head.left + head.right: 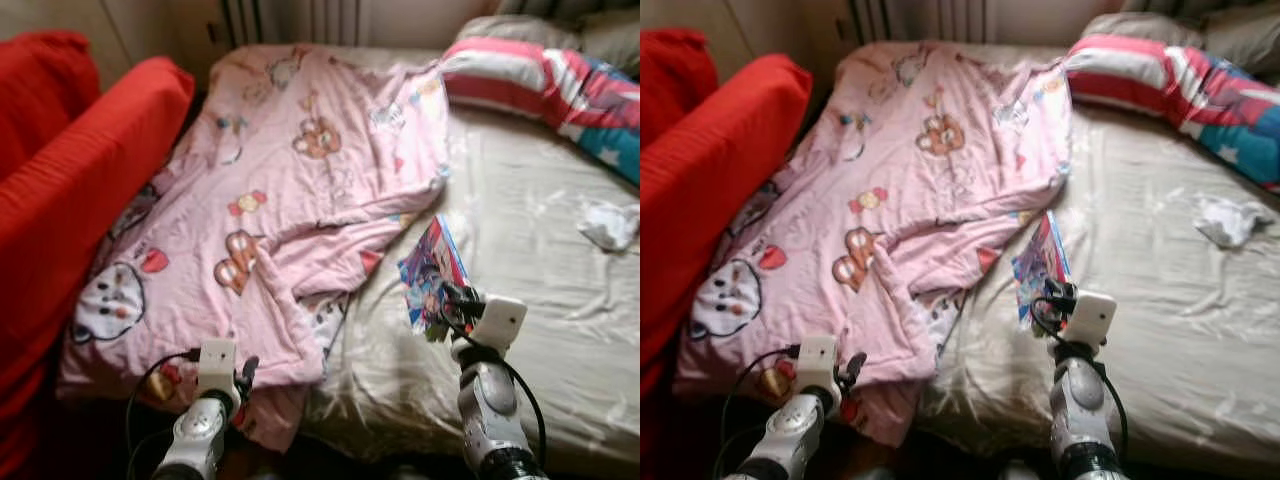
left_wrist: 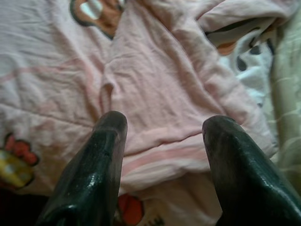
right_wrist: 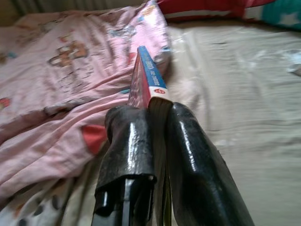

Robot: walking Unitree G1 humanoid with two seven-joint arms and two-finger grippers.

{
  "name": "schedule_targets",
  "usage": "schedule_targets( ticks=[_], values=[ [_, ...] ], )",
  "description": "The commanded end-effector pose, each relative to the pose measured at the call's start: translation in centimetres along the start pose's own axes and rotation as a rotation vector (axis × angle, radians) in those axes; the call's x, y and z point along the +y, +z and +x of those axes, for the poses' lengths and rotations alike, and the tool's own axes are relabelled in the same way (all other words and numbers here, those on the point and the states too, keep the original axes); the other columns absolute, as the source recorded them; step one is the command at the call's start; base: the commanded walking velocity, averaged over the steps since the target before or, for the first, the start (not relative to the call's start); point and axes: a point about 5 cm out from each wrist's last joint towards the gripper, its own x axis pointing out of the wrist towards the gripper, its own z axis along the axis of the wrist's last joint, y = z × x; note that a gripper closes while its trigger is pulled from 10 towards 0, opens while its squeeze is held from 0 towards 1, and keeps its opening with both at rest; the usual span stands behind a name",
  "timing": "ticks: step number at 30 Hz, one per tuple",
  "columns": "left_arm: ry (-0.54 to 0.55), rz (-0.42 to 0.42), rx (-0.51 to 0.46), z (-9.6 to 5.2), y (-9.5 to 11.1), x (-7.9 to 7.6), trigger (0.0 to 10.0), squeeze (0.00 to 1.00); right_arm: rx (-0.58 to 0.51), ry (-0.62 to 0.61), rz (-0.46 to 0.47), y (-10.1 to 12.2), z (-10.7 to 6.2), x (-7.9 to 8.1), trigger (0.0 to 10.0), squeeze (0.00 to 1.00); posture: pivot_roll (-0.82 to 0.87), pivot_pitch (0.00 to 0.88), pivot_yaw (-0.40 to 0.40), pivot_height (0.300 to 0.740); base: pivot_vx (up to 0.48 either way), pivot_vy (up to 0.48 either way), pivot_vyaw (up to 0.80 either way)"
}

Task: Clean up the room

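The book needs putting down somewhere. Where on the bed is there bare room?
Bare sheet lies between the pink blanket, the striped pillow and the crumpled cloth. The blanket side is crowded. The right gripper holds the book.

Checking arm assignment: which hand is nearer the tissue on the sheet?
Right. The right hand, shut on the book, is mid-bed, nearer the tissue. The left hand hangs over the blanket.

Pink blanket [image 1: 300,190]: soft matt printed cloth, creased. Bed sheet [image 1: 540,260]: beige cloth, faint sheen. Book [image 3: 149,82]: glossy paper cover. Right gripper [image 3: 157,141] fingers [image 3: 188,150]: glossy black plastic. Sofa [image 1: 80,170]: ribbed red fabric.
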Motion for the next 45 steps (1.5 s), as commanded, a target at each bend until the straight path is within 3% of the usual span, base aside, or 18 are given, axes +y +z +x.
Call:
schedule_targets(
  ticks=[1, 14, 45],
  values=[
    [0.013, -0.002, 0.021, -0.37, -0.73, 0.45, 10.0, 0.0, -0.054, 0.0, 0.0, 0.94, 0.3, 0.05, 10.0, 0.0, -0.04, 0.155, 0.015, 0.726, 0.0, -0.315, 0.0],
    [0.013, -0.007, 0.005, -0.21, -0.33, 0.54, 10.0, 0.0, -0.029, 0.0, 0.044, 0.74, 0.44, 0.28, 10.0, 0.0, -0.05, 0.138, 0.018, 0.726, 0.0, -0.373, -0.24],
    [0.025, -0.011, -0.022, -0.05, 0.26, 0.97, 10.0, 0.0, -0.017, 0.009, 0.046, 0.57, 0.45, 0.52, 10.0, 0.0, -0.04, 0.143, 0.022, 0.726, 0.0, -0.369, -0.14]
  ],
)
